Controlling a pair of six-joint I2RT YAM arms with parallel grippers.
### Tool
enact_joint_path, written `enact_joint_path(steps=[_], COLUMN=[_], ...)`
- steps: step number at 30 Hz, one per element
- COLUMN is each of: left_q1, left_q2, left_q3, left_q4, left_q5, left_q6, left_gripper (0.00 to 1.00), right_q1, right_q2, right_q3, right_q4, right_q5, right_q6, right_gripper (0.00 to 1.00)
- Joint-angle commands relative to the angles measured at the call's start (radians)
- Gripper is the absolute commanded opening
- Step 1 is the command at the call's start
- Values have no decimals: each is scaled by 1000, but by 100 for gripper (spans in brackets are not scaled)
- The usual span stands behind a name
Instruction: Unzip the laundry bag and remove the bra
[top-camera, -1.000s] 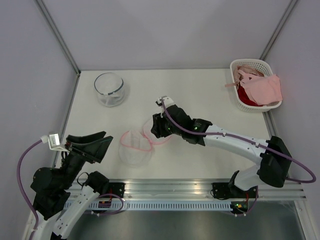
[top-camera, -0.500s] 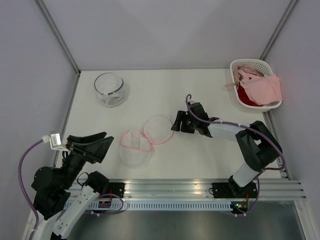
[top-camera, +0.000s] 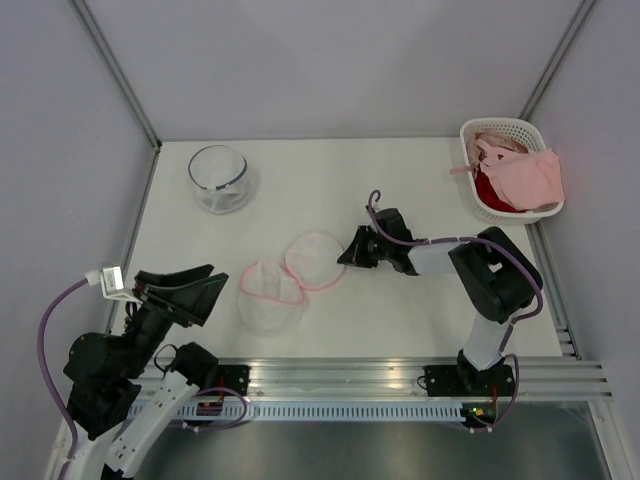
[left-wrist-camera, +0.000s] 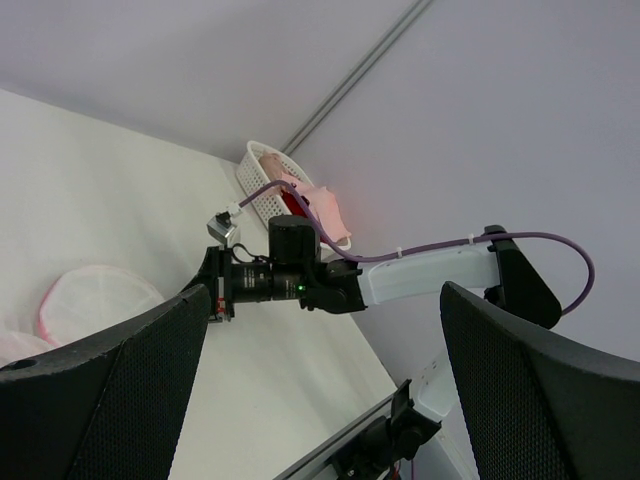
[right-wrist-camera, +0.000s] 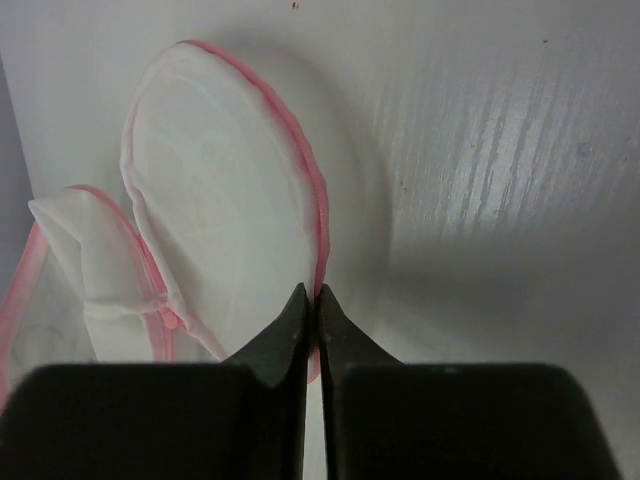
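Observation:
The laundry bag (top-camera: 290, 278) lies unzipped on the table as two round halves of white mesh with pink rims; it also shows in the right wrist view (right-wrist-camera: 225, 210) and the left wrist view (left-wrist-camera: 95, 300). My right gripper (top-camera: 346, 257) is shut just at the bag's right rim; its tips (right-wrist-camera: 308, 292) stand over the pink edge, which is pinched between them. The bra (top-camera: 528, 180), pale pink, hangs over the white basket (top-camera: 478, 135) at the back right. My left gripper (top-camera: 185, 292) stays open and empty at the near left (left-wrist-camera: 320, 400).
A white mesh bag with a dark rim stands at the back left. A red garment (top-camera: 488, 190) lies in the basket under the pink one. Grey walls close in the table on three sides, and a metal rail (top-camera: 400, 372) runs along the near edge.
My right arm came down onto the bag's right rim. Its jaws went from open to shut. The left arm has not moved.

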Motion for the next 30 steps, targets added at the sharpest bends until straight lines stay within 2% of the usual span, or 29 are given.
enact_joint_path(steps=[1, 6, 7, 13, 17, 23, 30], left_q1=[2, 4, 4, 2, 4, 2, 2], left_q2=[-1, -7, -7, -3, 6, 23, -1], left_q3=[2, 0, -1, -9, -19, -36, -41], left_q4=[-3, -12, -10, -12, -3, 28, 25], left_q5=[-6, -4, -4, -4, -3, 14, 10], left_q6=[6, 4, 3, 3, -2, -7, 4], left_gripper=[100, 100, 100, 100, 100, 100, 100], right_q1=[-5, -44, -64, -153, -189, -195, -173], right_q2=[-5, -136, -161, -337, -440, -505, -464], right_q3=[31, 59, 66, 161, 235, 319, 433], right_q4=[55, -82, -115, -448, -577, -665, -784], right_q5=[-7, 127, 212, 490, 711, 813, 886], right_q6=[-15, -68, -97, -202, -298, -406, -526], right_gripper=[0, 0, 1, 0, 0, 0, 0])
